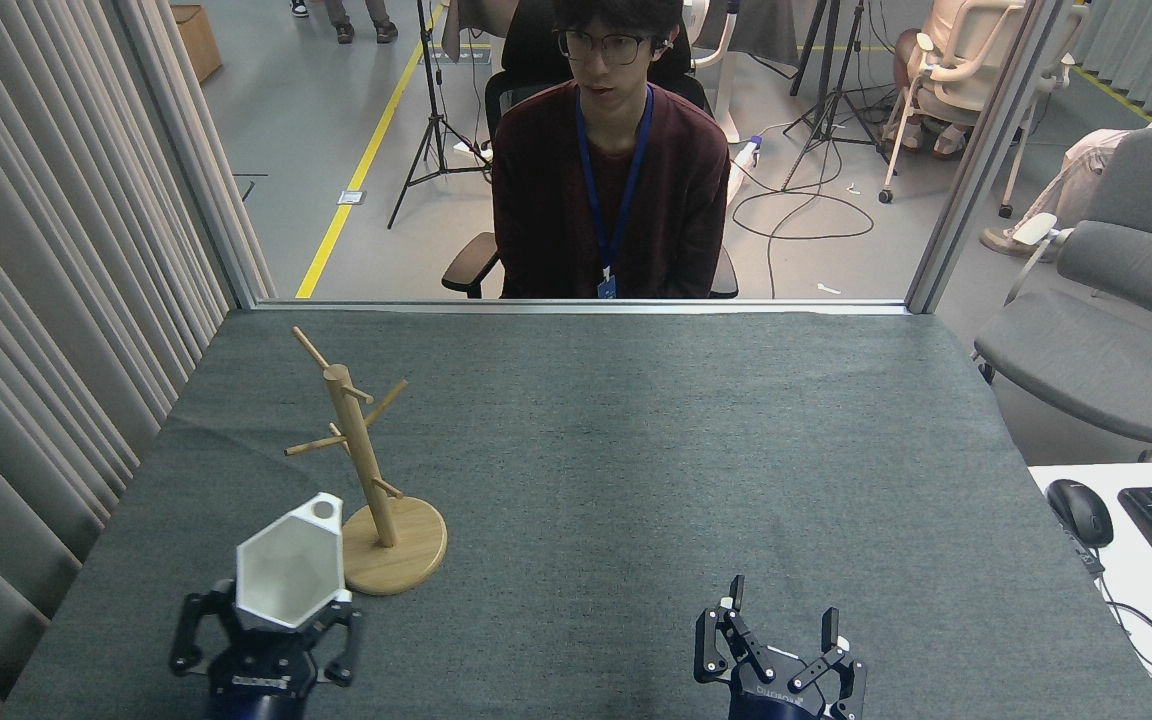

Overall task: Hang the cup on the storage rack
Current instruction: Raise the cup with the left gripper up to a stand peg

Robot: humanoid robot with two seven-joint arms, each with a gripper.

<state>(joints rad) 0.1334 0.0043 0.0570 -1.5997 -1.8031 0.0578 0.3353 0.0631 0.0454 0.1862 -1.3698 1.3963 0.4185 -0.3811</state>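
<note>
Nearest: left end effector (271, 640) clamped on the lower body of the cup (291, 570), fingers on either side. Cup is carried above the tabletop (686, 450), mouth facing up toward the camera, rim tab with its round hole at the far upper edge. Right end effector (781, 640) empty, fingers spread apart, low at the near right, well apart from the cup.

Just beyond the cup: storage rack (366, 460), disc base partly hidden behind the cup's rim, post leaning slightly, thin pegs angled upward at several heights. No cup on any peg yet.

Risks, as judged:
- Hole in the tab is small and the pegs thin and slanted; slight misalignment would make the tab ride against the peg instead of threading.
- Rack is light and freestanding; a sideways push from cup or fingers could tip or slide it. Right arm is not bracing the base.
- Grip sits on tapering facets; cup may slip or rotate when tilted.

Far: seated person (611, 190) beyond the tabletop edge, clear of the work area.
</note>
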